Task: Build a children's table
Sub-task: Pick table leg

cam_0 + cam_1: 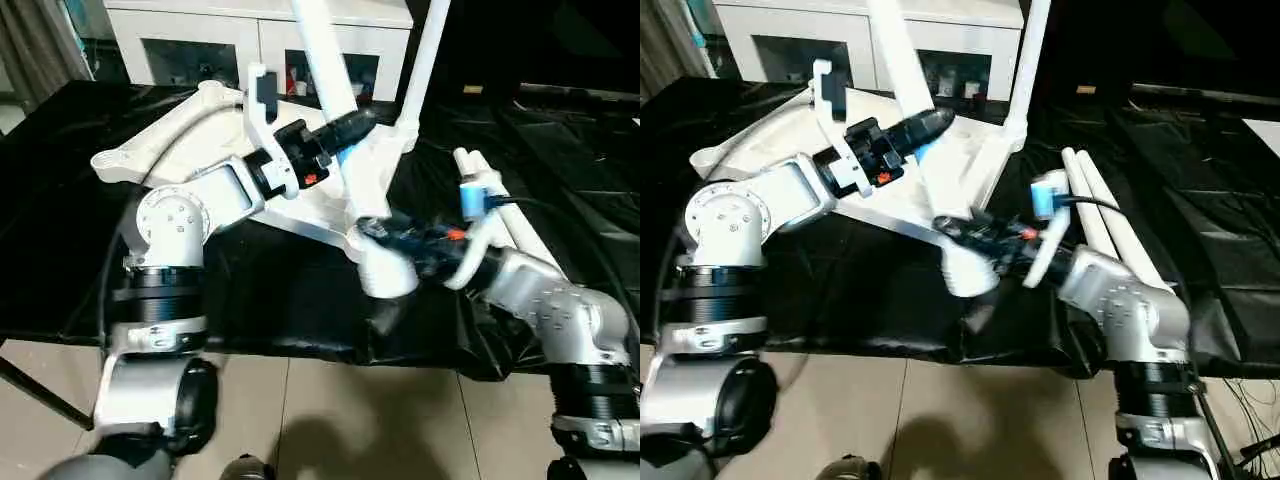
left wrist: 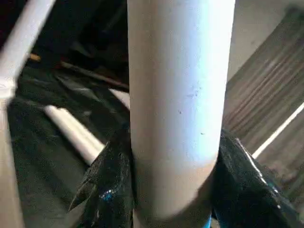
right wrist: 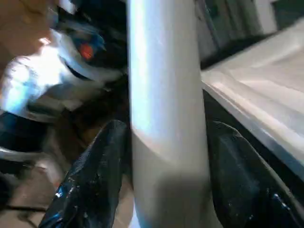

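Note:
The white tabletop (image 1: 195, 125) lies underside up on the black-covered table. A white leg (image 1: 322, 45) is held tilted in the air in front of the near corner. My left gripper (image 1: 352, 125) is shut on this leg partway up, its black fingers (image 2: 111, 185) on both sides of the tube (image 2: 178, 104). My right gripper (image 1: 375, 232) is shut on the same leg (image 3: 164, 95) near its free lower end. A second leg (image 1: 425, 60) stands upright in the far corner. Two loose legs (image 1: 1095, 200) lie side by side on the cloth to the right.
A white cabinet (image 1: 200, 45) with glass doors stands behind the table. Black cloth (image 1: 60, 250) covers the work table and hangs over its front edge. Tiled floor (image 1: 330, 420) shows below, between my arms.

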Controlling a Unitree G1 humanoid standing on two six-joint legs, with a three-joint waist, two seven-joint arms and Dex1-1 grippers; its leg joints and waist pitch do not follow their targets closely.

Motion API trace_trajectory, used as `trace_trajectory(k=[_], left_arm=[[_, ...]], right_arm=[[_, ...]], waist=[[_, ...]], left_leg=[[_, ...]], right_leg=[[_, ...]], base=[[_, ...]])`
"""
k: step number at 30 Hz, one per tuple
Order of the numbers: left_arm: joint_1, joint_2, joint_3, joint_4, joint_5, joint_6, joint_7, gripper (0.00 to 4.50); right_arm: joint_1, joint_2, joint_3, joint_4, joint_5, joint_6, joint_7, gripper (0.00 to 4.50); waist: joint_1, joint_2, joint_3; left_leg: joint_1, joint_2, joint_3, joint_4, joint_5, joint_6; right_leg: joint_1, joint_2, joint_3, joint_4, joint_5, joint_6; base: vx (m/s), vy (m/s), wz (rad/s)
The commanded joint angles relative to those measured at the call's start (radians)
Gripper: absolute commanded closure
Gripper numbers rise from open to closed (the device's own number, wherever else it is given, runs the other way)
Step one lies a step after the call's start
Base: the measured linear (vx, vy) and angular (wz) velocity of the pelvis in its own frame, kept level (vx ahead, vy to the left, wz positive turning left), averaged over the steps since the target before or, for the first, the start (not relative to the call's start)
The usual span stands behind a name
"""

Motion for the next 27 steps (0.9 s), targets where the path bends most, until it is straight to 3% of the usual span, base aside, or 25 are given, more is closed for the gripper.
trace_trajectory(k=[1, 9, 10, 14, 27], left_arm=[[0.001, 0.007, -0.043, -0.033, 0.032, -0.018, -0.021, 2.69], [0.0, 0.06, -0.202, -0.075, 0.166, -0.107, -0.05, 2.69], [0.0, 0.062, -0.206, -0.076, 0.17, -0.109, -0.05, 2.69], [0.003, 0.063, -0.224, -0.075, 0.196, -0.131, -0.059, 2.69], [-0.002, 0.064, -0.242, -0.051, 0.224, -0.174, -0.082, 2.69]], right_arm=[[-0.029, -0.017, 0.019, 0.017, -0.044, -0.008, -0.041, 1.55], [-0.104, -0.045, 0.085, 0.015, -0.108, 0.052, -0.099, 1.52], [-0.106, -0.046, 0.087, 0.014, -0.11, 0.052, -0.1, 1.52], [-0.124, -0.058, 0.125, 0.011, -0.149, 0.057, -0.115, 1.52], [-0.127, -0.03, 0.147, 0.018, -0.156, 0.051, -0.123, 1.52]], waist=[[-0.003, -0.01, -0.08], [-0.004, -0.014, -0.08], [-0.004, -0.019, -0.081], [-0.004, -0.018, -0.08], [-0.005, -0.013, -0.082]], left_leg=[[0.04, 0.015, -0.012, -0.065, -0.113, -0.015], [0.039, 0.014, -0.01, -0.064, -0.105, -0.018], [0.039, 0.015, -0.01, -0.063, -0.104, -0.017], [0.038, 0.014, -0.009, -0.062, -0.102, -0.016], [0.039, 0.014, -0.01, -0.061, -0.109, -0.016]], right_leg=[[0.046, -0.037, 0.021, -0.061, -0.044, -0.198], [0.047, -0.035, 0.024, -0.058, -0.027, -0.185], [0.047, -0.036, 0.024, -0.058, -0.027, -0.185], [0.047, -0.036, 0.025, -0.057, -0.027, -0.188], [0.046, -0.035, 0.024, -0.053, -0.012, -0.203]], base=[[0.0, 0.0, 0.0], [0.0, 0.0, 0.0], [0.0, 0.0, 0.0], [0.0, 0.0, 0.0], [0.0, 0.0, 0.0]])
